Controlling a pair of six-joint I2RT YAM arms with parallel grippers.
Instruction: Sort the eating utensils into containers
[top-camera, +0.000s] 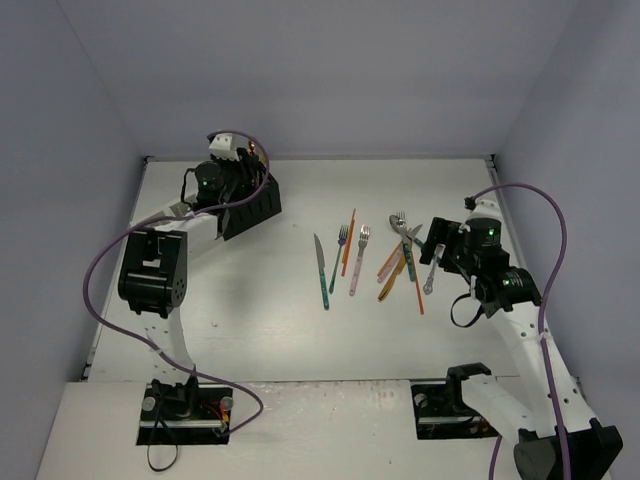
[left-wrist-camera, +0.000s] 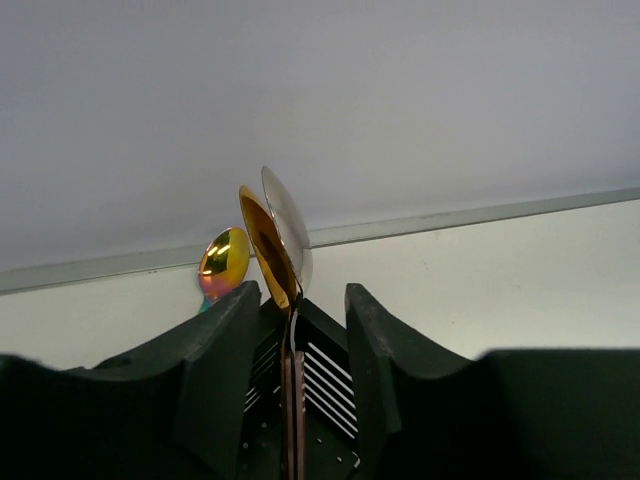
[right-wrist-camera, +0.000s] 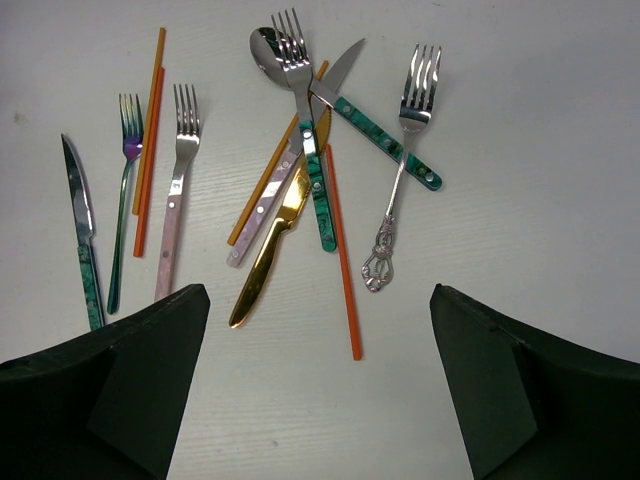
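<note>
At the far left of the surface (top-camera: 250, 330), the left claw (left-wrist-camera: 300, 300) is seen released. Its fingers are spread on either side of the thin handles of a gold spoon (left-wrist-camera: 265, 245) and a silver spoon (left-wrist-camera: 290, 225), which stand upright in the black caddy (left-wrist-camera: 325, 375). An iridescent spoon (left-wrist-camera: 225, 262) is stood just beside them, though whether in the same compartment cannot be told. That claw would best be drawn straight up, so that no handle is caught and tipped. The right claw (right-wrist-camera: 318, 295) is held wide open above the unsorted pile at the right of the surface. A clean pick is judged most likely on a piece lying free. The ornate silver fork (right-wrist-camera: 405, 150) is crossed only at its neck by the teal-handled spoon (right-wrist-camera: 385, 140), and its scrolled end is clear. The jaws should be set across that handle, not along it. The gold knife (right-wrist-camera: 275, 240), the teal-handled fork (right-wrist-camera: 305, 130) and the long orange stick (right-wrist-camera: 340, 250) lie overlapped and could be dragged together. A pink-handled fork (right-wrist-camera: 178, 190) lies well apart to the left. No brand, label or writing can be read on anything; only rivets are seen on the handles.
</note>
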